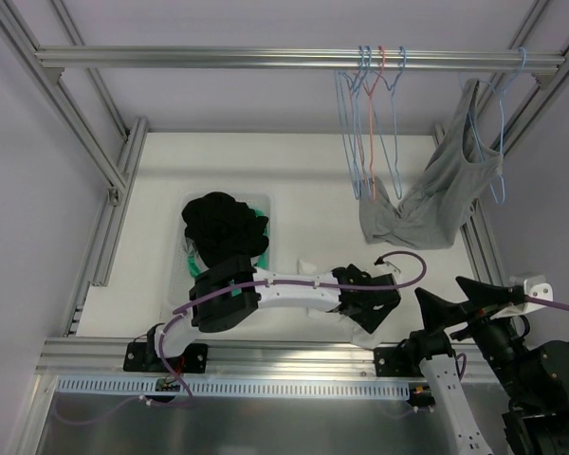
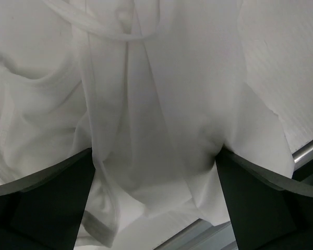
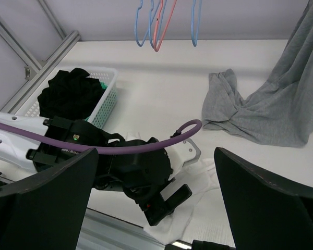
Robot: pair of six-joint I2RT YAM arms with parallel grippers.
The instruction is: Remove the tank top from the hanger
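Note:
A grey tank top [image 1: 436, 194] hangs from a light blue hanger [image 1: 498, 123] on the overhead rail at the right. Its lower part droops onto the table, as the right wrist view [image 3: 271, 109] also shows. My left gripper [image 1: 362, 320] is open at the table's near edge. Its jaws stand wide apart over a crumpled white garment [image 2: 161, 104], which also shows in the right wrist view [image 3: 198, 208]. My right gripper [image 1: 438, 287] is open and empty. It is held above the table to the right of the left gripper, in front of the tank top.
Several empty blue and red hangers [image 1: 370, 104] hang on the rail [image 1: 218, 59] left of the tank top. A white basket [image 1: 266, 204] with black clothes [image 1: 223, 223] stands at the left. Aluminium frame posts [image 1: 114, 171] border the table.

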